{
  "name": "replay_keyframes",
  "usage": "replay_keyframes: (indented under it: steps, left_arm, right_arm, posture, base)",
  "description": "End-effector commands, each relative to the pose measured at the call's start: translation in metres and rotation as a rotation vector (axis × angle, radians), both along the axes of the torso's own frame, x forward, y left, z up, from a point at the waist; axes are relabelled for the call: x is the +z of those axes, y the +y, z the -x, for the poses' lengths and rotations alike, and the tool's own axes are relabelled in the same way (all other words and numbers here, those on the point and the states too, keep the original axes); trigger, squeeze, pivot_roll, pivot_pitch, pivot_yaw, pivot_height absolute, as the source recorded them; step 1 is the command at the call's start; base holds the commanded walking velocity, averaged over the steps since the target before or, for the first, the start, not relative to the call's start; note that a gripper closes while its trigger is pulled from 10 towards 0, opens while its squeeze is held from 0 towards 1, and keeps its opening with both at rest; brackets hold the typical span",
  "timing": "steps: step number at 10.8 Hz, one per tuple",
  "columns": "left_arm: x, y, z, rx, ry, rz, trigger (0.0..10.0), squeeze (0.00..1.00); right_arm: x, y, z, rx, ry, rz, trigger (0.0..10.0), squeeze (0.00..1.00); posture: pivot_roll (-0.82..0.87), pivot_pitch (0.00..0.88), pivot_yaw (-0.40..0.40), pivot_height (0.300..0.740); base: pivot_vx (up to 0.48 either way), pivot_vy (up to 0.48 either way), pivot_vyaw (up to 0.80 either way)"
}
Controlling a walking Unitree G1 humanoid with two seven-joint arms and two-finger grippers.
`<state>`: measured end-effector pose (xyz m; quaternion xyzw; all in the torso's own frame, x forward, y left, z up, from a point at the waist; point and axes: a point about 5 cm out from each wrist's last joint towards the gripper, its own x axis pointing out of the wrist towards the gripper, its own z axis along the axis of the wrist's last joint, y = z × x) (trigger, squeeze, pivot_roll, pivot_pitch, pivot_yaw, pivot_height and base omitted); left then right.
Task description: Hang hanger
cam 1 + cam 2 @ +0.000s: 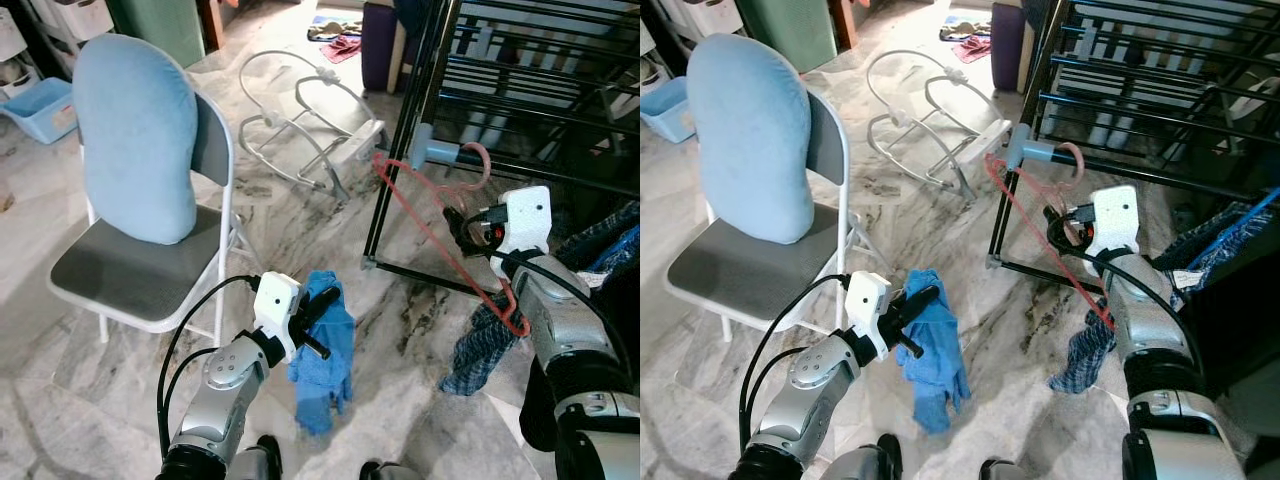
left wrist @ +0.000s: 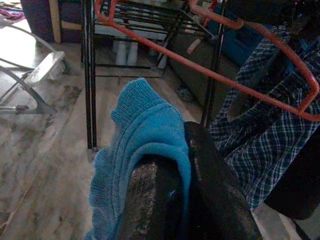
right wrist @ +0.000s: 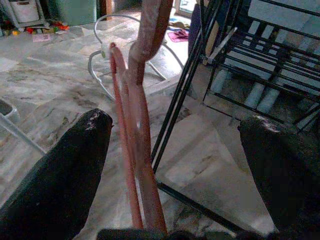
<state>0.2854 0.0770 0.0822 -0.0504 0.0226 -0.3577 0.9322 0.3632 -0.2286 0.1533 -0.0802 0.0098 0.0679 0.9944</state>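
Left eye view, taken from left to right: a folding chair (image 1: 130, 280) with a blue cushion (image 1: 135, 140) stands on the marble floor (image 1: 300, 230); just right of it the left gripper (image 1: 318, 312) is clamped on a blue cloth (image 1: 325, 360) that hangs below its fingers, a hold confirmed in the left wrist view. Further right stands the black drying rack (image 1: 500, 60), and the red hanger (image 1: 440, 235) has its hook looped over the rack's rail end, its frame slanting down toward the checked garment (image 1: 480, 340). The right gripper (image 1: 465, 228) sits at the hanger's neck; in the right wrist view its fingers (image 3: 65, 165) are spread wide on either side of the neck, not touching it. Judgement: the hanging step appears at or near completion, with the hanger seemingly borne by the rack. The next move calls for drawing the right gripper straight back, clear of the neck, without nudging the hook off the rail.
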Motion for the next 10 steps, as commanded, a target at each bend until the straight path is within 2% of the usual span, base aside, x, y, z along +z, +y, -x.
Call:
replay_keyframes:
  steps: [1,2,4,5,6,8,10]
  left_arm:
    - [0.002,-0.002,-0.001,-0.014,-0.010,-0.014,10.0,0.00]
    - [0.002,-0.002,-0.001,-0.014,-0.010,-0.014,10.0,0.00]
    - [0.001,0.001,-0.001,0.004,-0.012,-0.015,10.0,0.00]
    - [0.001,0.003,0.000,0.012,-0.012,-0.014,10.0,0.00]
    - [0.001,0.004,0.000,0.016,-0.011,-0.013,10.0,0.00]
    - [0.001,0.002,-0.001,0.007,-0.013,-0.011,10.0,0.00]
    - [0.003,0.005,-0.007,0.056,-0.028,-0.026,10.0,0.00]
  right_arm:
    - [0.002,-0.001,0.001,0.007,-0.008,-0.001,2.9,0.00]
    - [0.001,0.000,0.001,0.018,-0.005,0.000,10.0,0.00]
    - [0.001,-0.011,0.014,-0.035,-0.040,0.007,10.0,0.00]
    - [-0.001,-0.011,0.023,-0.062,-0.081,-0.015,10.0,0.96]
    - [-0.002,-0.011,0.033,-0.096,-0.114,-0.006,10.0,1.00]
    - [0.004,-0.010,0.046,-0.137,-0.171,-0.009,10.0,1.00]
    - [0.016,-0.015,0.055,-0.198,-0.235,0.032,10.0,1.00]
  posture:
    - [-0.02,0.176,0.023,0.740]
    - [-0.02,0.174,0.021,0.740]
    - [-0.01,0.173,0.009,0.740]
    - [-0.01,0.174,0.009,0.740]
    - [-0.02,0.175,0.012,0.740]
    - [-0.04,0.174,0.022,0.740]
    - [-0.06,0.173,0.034,0.740]
  base:
    - [0.000,0.000,0.00]
    - [0.000,0.000,0.00]
    - [0.000,0.000,0.00]
    - [0.000,0.000,0.00]
    - [0.000,0.000,0.00]
    - [0.000,0.000,0.00]
    - [0.000,0.000,0.00]
